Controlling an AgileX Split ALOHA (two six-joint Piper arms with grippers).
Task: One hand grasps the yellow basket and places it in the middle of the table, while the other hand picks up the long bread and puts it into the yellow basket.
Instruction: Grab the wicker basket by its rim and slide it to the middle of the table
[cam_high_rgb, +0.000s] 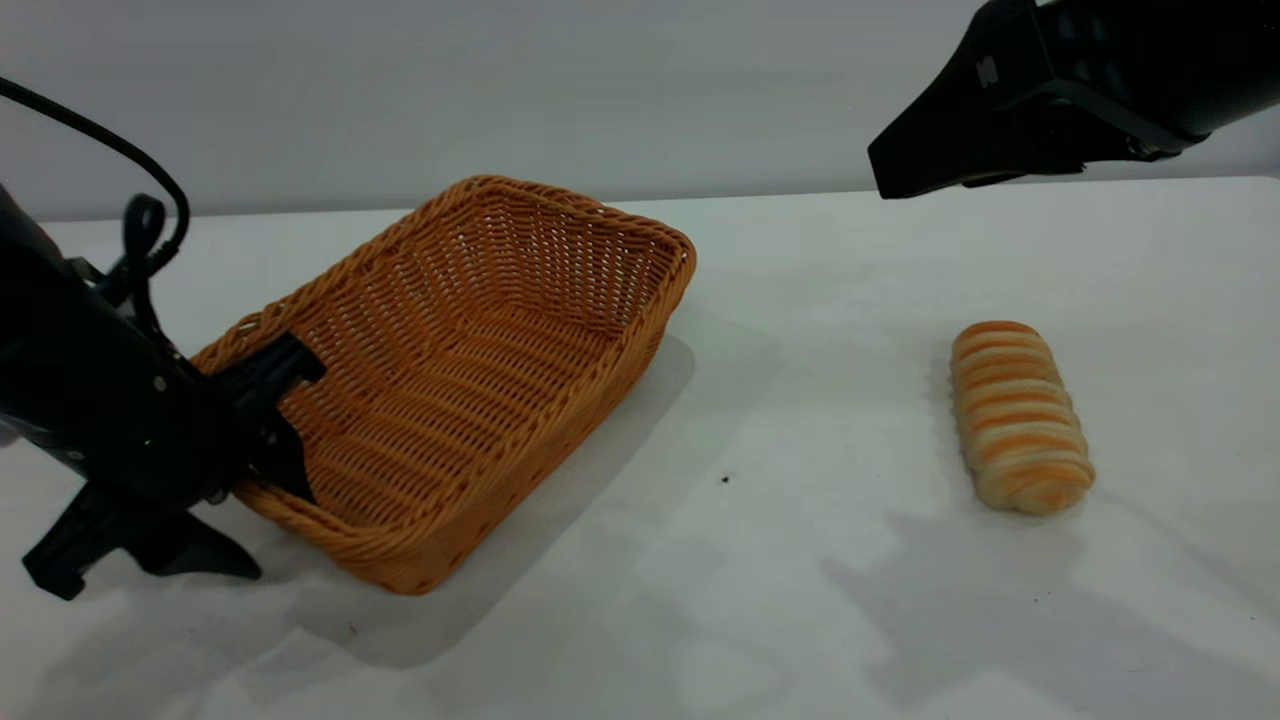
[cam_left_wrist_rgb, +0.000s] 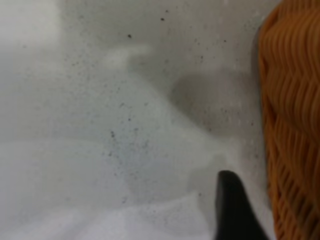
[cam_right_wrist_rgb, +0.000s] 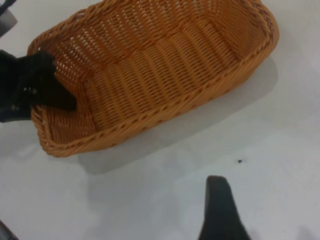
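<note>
The yellow basket (cam_high_rgb: 480, 330) sits left of centre on the table (cam_high_rgb: 780, 560), tilted, with a broad shadow under it. My left gripper (cam_high_rgb: 262, 395) is closing on its near-left rim, one finger inside and one outside. The left wrist view shows the outer finger (cam_left_wrist_rgb: 230, 210) beside the basket wall (cam_left_wrist_rgb: 295, 125). The long bread (cam_high_rgb: 1018, 415) lies alone on the right of the table. My right gripper (cam_high_rgb: 885, 175) hangs open and empty above the far right, behind the bread. Its wrist view shows one finger (cam_right_wrist_rgb: 217, 205) and the basket (cam_right_wrist_rgb: 160, 65).
A small dark speck (cam_high_rgb: 725, 480) lies on the white table between basket and bread. A plain grey wall (cam_high_rgb: 600, 90) stands behind the table's far edge.
</note>
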